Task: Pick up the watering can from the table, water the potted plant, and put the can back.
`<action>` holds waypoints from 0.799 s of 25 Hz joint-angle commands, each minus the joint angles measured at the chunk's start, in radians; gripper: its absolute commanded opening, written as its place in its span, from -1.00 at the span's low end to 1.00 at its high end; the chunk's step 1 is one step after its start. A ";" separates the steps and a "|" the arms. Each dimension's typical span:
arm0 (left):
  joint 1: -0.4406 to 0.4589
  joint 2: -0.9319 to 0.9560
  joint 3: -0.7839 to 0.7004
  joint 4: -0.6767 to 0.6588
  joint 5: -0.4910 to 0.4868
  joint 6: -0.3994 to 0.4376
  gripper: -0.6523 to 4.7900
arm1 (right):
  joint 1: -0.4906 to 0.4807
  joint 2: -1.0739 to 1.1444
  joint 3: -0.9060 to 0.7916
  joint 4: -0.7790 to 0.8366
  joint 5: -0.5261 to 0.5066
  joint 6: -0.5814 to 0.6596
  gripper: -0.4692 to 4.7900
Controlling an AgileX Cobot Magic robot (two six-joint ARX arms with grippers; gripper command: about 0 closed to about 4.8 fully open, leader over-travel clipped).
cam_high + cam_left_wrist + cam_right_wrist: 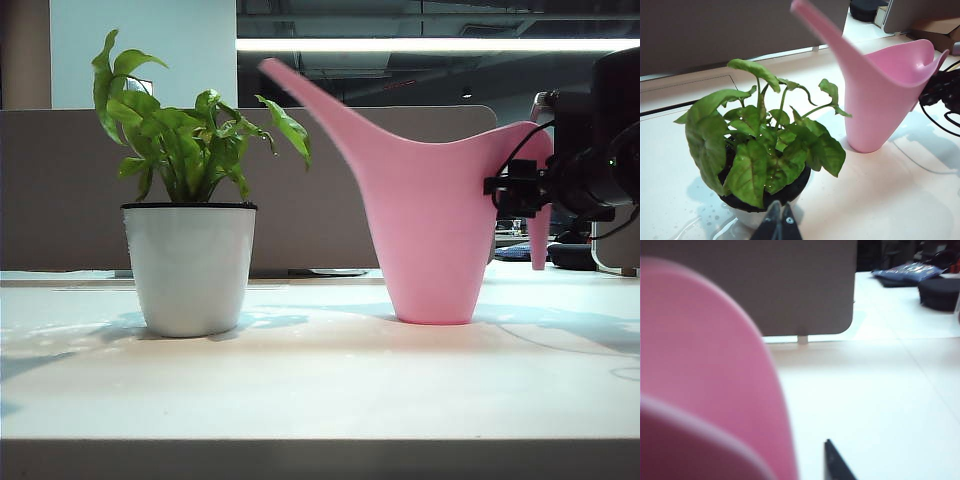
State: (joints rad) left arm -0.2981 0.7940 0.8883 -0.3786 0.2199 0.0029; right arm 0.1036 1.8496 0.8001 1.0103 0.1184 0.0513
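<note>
Exterior view: watering can (430, 220) standing on table (320, 390) mid-right, right gripper (520, 190) at its handle, grip unclear. Left wrist view only: left gripper (776, 222) tips pressing together above potted plant (765, 150).

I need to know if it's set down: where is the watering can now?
In the exterior view the watering can stands upright on the table, right of the potted plant, the right tool at its handle.
</note>
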 commanded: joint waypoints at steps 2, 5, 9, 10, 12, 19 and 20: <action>-0.001 -0.002 0.006 0.017 0.003 0.001 -0.78 | 0.002 -0.010 0.005 -0.032 -0.002 -0.007 0.05; -0.001 -0.002 0.006 0.017 0.003 0.001 -0.78 | 0.002 -0.024 0.003 -0.081 -0.001 -0.007 0.05; -0.001 -0.002 0.006 0.017 0.005 0.000 -0.78 | 0.001 -0.079 0.002 -0.166 0.000 -0.035 0.26; -0.001 -0.003 0.006 0.017 0.005 0.000 -0.78 | 0.001 -0.099 0.002 -0.206 0.000 -0.034 0.26; -0.001 -0.007 0.006 0.017 0.005 0.000 -0.78 | 0.001 -0.138 0.002 -0.293 0.023 -0.034 0.26; -0.001 -0.018 0.006 0.019 0.004 0.001 -0.78 | 0.001 -0.222 0.002 -0.417 0.018 -0.034 0.26; -0.001 -0.020 0.006 0.019 0.004 0.001 -0.78 | 0.001 -0.236 0.002 -0.433 0.018 -0.034 0.26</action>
State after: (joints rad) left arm -0.2981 0.7792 0.8883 -0.3782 0.2203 0.0029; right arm 0.1036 1.6352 0.7990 0.5812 0.1341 0.0181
